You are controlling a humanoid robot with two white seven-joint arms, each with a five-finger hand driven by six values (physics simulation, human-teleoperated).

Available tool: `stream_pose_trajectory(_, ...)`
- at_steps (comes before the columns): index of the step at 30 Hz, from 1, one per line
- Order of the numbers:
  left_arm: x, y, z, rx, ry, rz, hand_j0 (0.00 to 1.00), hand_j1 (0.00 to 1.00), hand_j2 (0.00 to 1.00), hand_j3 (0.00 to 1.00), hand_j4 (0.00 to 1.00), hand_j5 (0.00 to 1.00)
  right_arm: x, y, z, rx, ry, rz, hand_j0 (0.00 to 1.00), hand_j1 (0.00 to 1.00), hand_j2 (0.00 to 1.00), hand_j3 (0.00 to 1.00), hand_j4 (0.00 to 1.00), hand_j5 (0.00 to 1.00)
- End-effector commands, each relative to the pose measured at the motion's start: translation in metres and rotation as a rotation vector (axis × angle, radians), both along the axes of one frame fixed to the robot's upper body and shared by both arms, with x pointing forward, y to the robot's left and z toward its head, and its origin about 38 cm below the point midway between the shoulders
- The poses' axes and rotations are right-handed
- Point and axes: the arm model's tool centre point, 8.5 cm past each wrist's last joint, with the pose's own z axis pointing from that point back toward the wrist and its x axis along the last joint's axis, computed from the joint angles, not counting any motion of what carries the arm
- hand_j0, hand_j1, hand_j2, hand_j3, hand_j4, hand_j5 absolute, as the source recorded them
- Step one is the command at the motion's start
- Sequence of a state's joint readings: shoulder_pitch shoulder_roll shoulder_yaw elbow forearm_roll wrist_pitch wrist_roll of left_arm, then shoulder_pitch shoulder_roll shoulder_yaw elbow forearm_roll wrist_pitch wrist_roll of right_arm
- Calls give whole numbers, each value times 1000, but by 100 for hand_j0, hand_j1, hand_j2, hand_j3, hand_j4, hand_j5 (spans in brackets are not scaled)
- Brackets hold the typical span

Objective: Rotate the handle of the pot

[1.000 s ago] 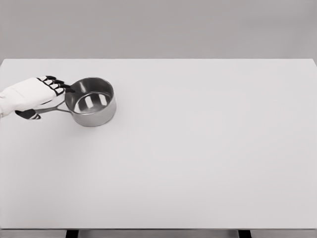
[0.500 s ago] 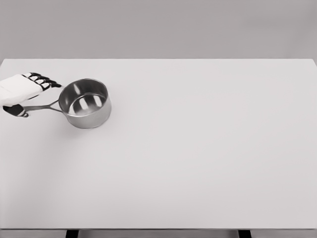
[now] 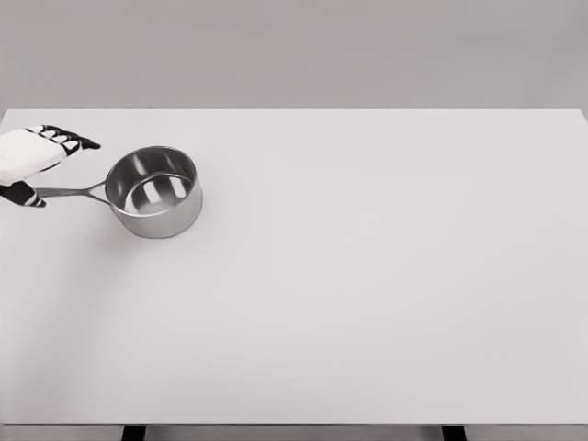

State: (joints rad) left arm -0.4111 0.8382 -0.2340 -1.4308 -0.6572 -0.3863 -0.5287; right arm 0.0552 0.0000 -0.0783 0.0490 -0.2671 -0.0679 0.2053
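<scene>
Single head view, high and angled down over the table point(image 3: 367, 294).

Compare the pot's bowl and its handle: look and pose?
The pot's bowl is a wide, round, open cylinder, standing upright; the handle is a thin, flat bar lying roughly level, pointing toward the picture's left. The bowl stands free on the table; the handle's far end sits between the left hand's fingers and thumb. Both are shiny steel.

The left hand point(image 3: 32, 161) has a smooth white shell over its back, with black fingers point(image 3: 72, 141) banded in white segments and a black-tipped thumb point(image 3: 20, 194) below.
</scene>
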Motion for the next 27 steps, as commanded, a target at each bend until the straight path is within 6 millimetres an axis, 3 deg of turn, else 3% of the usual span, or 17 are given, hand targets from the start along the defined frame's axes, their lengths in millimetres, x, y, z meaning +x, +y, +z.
stream_pose_trajectory(1,1,5,-4,-9,10,18,100,100,100,100,100,100,0,0,0,0,0,0,100,100,100,100,100,100)
stream_pose_trajectory(9,4,22,-3,-24,14,67,100,100,100,100,100,100,0,0,0,0,0,0,100,100,100,100,100,100)
stream_pose_trajectory(18,11,19,3,-66,-13,75,100,100,100,100,100,100,0,0,0,0,-1,0,100,100,100,100,100,100)
stream_pose_trajectory(27,16,30,1,-84,-9,112,100,100,100,100,100,100,0,0,0,0,0,0,100,100,100,100,100,100)
